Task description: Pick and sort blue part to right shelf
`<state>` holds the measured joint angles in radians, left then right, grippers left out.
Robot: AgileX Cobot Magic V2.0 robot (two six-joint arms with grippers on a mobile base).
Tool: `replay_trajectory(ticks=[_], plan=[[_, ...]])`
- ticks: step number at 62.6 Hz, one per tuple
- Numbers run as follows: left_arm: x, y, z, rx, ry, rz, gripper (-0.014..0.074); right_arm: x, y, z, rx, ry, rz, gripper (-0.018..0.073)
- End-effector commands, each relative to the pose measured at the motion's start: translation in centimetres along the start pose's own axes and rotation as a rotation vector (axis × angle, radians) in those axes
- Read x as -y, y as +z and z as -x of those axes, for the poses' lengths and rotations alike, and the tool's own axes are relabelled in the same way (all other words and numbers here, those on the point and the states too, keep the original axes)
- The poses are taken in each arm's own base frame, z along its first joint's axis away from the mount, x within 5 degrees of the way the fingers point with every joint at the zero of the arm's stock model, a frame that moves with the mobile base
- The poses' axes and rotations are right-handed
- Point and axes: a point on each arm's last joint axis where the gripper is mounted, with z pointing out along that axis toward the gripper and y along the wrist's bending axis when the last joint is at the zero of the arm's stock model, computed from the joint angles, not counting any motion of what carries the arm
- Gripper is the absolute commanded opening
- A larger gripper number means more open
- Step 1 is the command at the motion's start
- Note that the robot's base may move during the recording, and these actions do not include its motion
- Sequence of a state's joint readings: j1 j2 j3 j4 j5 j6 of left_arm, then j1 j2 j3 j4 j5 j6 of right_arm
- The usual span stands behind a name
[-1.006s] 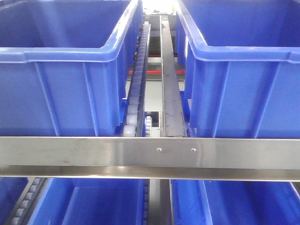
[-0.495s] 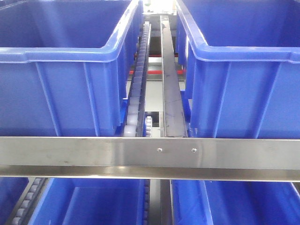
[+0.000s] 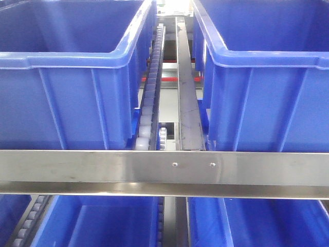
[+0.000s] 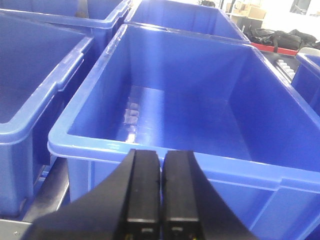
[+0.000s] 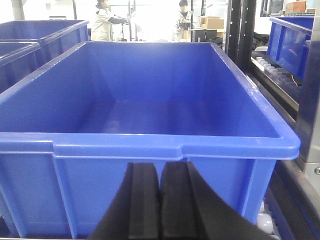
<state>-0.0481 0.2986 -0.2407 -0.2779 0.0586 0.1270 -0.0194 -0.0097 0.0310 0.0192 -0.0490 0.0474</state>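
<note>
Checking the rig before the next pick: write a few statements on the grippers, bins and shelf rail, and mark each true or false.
1. The left gripper has its jaws closed with nothing between them. True.
2. The right gripper is clamped on the blue part. False: its jaws are shut on nothing, and no blue part shows in any view.
3. The bin in front of the right gripper is empty. True, as far as its visible floor shows.
4. The steel front rail runs vertically between the bins. False: it runs horizontally across the front view.
5. A white roller track lies between the two upper bins. True.
</note>
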Motion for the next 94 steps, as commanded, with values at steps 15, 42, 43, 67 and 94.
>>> replay_trajectory(ticks=[15, 42, 43, 67, 94], plan=[[0.0, 0.0, 1.6, 0.099, -0.015, 0.009, 0.0125, -0.1, -0.3, 1.8, 0.142, -0.007, 0.009, 0.0057], [-0.1, -1.2, 0.0, 0.184, 0.22, -0.001, 0.0125, -0.1, -0.3, 1.8, 0.142, -0.007, 0.009, 0.0057], [-0.1, -1.2, -0.1, 0.187, 0.215, -0.004, 0.0125, -0.1, -0.3, 1.8, 0.142, -0.007, 0.009, 0.0057], [-0.6, -2.6, -4.5, 0.205, 0.13, -0.038, 0.0125, -0.1, -0.3, 1.8, 0.142, -0.007, 0.009, 0.0057], [-0.8, -2.6, -6.0, 0.175, 0.097, -0.038, 0.0125, -0.1, -0.3, 1.8, 0.142, -0.007, 0.009, 0.0057]])
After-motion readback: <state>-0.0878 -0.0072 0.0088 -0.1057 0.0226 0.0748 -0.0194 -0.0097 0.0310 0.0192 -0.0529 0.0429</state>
